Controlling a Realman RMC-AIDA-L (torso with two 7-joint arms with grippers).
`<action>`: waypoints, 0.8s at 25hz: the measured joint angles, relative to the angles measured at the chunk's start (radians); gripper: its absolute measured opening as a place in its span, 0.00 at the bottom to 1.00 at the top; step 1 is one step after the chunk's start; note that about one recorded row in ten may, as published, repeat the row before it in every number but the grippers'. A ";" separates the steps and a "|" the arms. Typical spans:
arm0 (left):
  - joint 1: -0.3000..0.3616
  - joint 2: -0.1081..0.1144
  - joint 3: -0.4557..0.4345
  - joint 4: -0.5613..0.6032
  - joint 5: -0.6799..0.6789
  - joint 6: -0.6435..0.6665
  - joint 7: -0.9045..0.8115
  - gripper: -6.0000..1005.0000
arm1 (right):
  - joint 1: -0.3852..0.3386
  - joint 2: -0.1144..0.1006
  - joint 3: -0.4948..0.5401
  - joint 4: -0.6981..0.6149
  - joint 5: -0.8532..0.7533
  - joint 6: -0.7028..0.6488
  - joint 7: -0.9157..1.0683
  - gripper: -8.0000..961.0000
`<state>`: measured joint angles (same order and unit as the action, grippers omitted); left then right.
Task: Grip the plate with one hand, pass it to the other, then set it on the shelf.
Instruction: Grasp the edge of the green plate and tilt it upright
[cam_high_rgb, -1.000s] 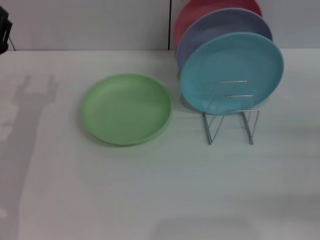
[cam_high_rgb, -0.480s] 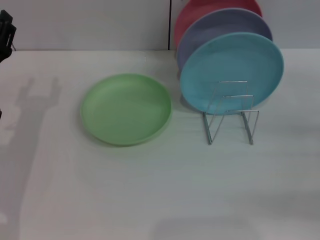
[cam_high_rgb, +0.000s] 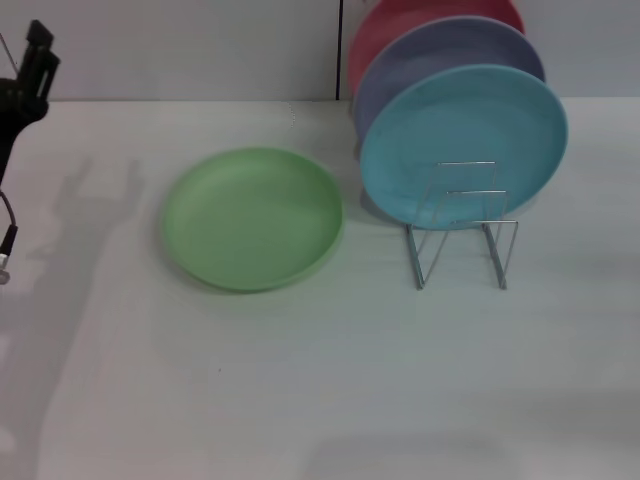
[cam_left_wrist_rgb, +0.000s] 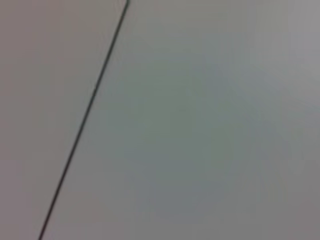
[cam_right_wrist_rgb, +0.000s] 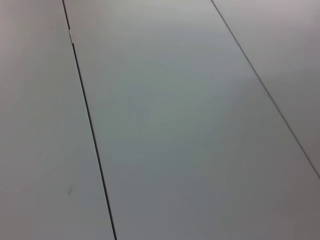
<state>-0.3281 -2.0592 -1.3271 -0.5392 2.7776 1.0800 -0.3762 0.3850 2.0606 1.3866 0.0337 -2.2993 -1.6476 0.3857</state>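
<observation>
Change: left gripper (cam_high_rgb: 35, 60) farther into the head view at the far left edge than half a second ago, its shadow on the bench shifted toward the plate; everything else unmoved.
Meaning: judged as the start of the reach toward the plate; grip, hand-over and placing all still undone.
Bench (cam_high_rgb: 320, 400): white, carrying all the things; in both wrist views only pale surface crossed by thin dark seams.
Green plate (cam_high_rgb: 253, 218): flat on the bench, left of the rack, well apart from the left gripper, untouched.
Light blue plate (cam_high_rgb: 463, 145): upright in the rack, nearest the camera.
Purple plate (cam_high_rgb: 440, 50): upright just behind the blue one, mostly covered by it.
Red plate (cam_high_rgb: 395, 22): rearmost, only its upper edge showing.
Shelf (cam_high_rgb: 462, 225): thin wire dish rack, front loops free ahead of the blue plate; rear part hidden by the plates.
Fingers: left gripper cut off by the frame edge, dark and partial, but open.
Right gripper: not in any view; right wrist camera shows bare surface only.
</observation>
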 joint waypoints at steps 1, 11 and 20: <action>0.000 0.000 0.000 0.000 0.000 0.000 0.000 0.69 | 0.000 0.000 0.000 0.000 0.000 0.000 0.000 0.65; 0.012 0.044 -0.001 -0.231 0.061 -0.466 -0.006 0.69 | -0.001 0.000 0.000 -0.002 0.000 0.003 -0.002 0.65; 0.060 0.075 -0.021 -0.619 0.063 -1.039 0.002 0.69 | 0.008 -0.002 -0.006 -0.003 -0.002 0.009 -0.002 0.65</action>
<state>-0.2676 -1.9840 -1.3482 -1.1583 2.8408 0.0409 -0.3741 0.3928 2.0587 1.3809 0.0310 -2.3015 -1.6382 0.3834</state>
